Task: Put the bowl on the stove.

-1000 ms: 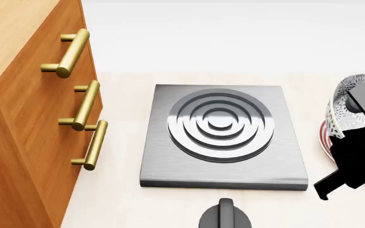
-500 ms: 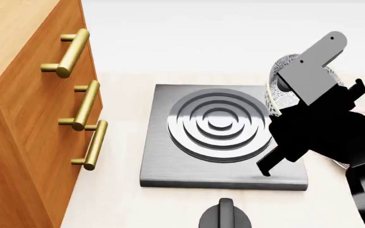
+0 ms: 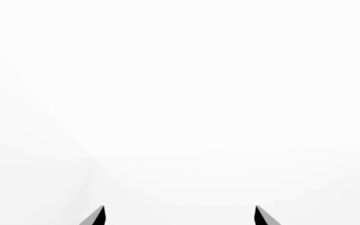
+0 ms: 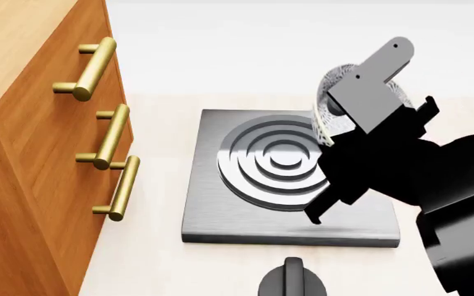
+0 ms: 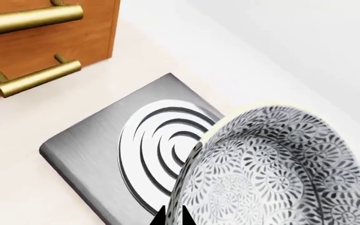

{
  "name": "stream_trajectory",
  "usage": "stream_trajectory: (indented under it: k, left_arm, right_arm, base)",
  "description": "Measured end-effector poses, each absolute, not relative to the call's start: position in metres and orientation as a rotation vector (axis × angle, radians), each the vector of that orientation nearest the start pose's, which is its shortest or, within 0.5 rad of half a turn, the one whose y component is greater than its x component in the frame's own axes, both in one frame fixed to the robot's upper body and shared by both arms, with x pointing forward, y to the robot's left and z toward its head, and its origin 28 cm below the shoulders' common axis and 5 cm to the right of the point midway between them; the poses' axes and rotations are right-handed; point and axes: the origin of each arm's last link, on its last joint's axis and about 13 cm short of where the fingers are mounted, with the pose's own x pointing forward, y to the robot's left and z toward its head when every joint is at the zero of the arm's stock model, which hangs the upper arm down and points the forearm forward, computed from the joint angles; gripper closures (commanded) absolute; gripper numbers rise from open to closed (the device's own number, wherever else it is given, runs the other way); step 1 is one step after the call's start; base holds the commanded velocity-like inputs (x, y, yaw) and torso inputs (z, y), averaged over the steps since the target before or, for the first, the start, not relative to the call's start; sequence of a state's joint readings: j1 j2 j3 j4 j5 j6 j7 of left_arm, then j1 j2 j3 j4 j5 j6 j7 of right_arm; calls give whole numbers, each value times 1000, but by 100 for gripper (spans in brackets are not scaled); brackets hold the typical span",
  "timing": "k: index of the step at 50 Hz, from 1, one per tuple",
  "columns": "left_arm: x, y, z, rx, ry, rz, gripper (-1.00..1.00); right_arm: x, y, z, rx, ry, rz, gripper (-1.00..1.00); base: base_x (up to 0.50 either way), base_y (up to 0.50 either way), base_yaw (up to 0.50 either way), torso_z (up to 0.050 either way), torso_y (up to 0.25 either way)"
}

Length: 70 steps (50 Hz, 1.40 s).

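The bowl (image 4: 328, 113), white with a grey-blue leafy pattern, hangs tilted in the air above the right part of the stove (image 4: 220, 209). My right gripper (image 4: 340, 127) is shut on the bowl's rim. In the right wrist view the two black fingertips (image 5: 159, 218) pinch the bowl's wall, one on each side, and the bowl (image 5: 273, 168) fills the near side over the stove's (image 5: 86, 154) ring burner. The left gripper (image 3: 180, 216) is open, facing only blank white, and does not show in the head view.
A wooden cabinet (image 4: 31, 160) with brass drawer handles (image 4: 112, 137) stands left of the stove. A small black round knob (image 4: 293, 280) sits in front of the stove's near edge. Pale counter surrounds the stove.
The right arm has carried the bowl leftward from the right edge of the view to above the stove's right side. The bowl is lifted and tilted.
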<state>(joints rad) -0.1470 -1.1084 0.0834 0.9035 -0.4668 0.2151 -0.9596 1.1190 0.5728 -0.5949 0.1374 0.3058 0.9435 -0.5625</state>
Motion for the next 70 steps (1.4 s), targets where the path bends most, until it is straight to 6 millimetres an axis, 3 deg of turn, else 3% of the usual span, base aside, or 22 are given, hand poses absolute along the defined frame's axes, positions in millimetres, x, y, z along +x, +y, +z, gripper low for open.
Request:
stream_trajectory:
  k: [33, 59, 70]
  left_arm:
    - [154, 266, 254, 56, -1047, 128, -100]
    - [155, 266, 252, 57, -1043, 131, -100]
    - [155, 266, 251, 56, -1042, 133, -100]
  right_arm:
    - [352, -191, 236, -455, 325, 509, 100]
    - [386, -184, 229, -415, 300, 523, 100]
    - [410, -178, 230, -425, 295, 540, 100]
  base:
    - [0, 0, 0, 0, 1]
    - [0, 0, 0, 0, 0]
    - [0, 0, 0, 0, 1]
